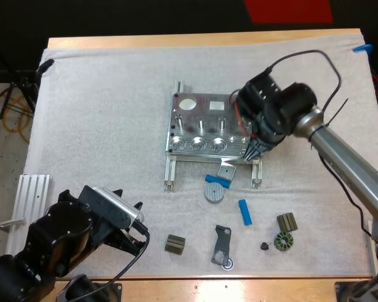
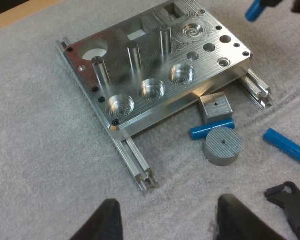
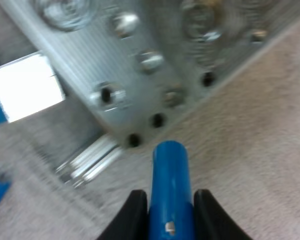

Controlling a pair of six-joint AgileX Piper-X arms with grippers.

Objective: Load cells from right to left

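The metal fixture lies mid-mat, with round pockets along its near edge. My right gripper hovers over the fixture's right near corner, shut on a blue cylinder that points at the corner holes; that cylinder also shows beyond the fixture from the left wrist. My left gripper is open above bare mat at the near left, its fingers wide apart. Two more blue cylinders lie on the mat: one by a grey disc, one farther right.
A small grey block sits at the fixture's near edge. Dark parts lie near the front: a block, a black bracket, a second block and a ring-shaped part. A white ribbed rail lies at the left.
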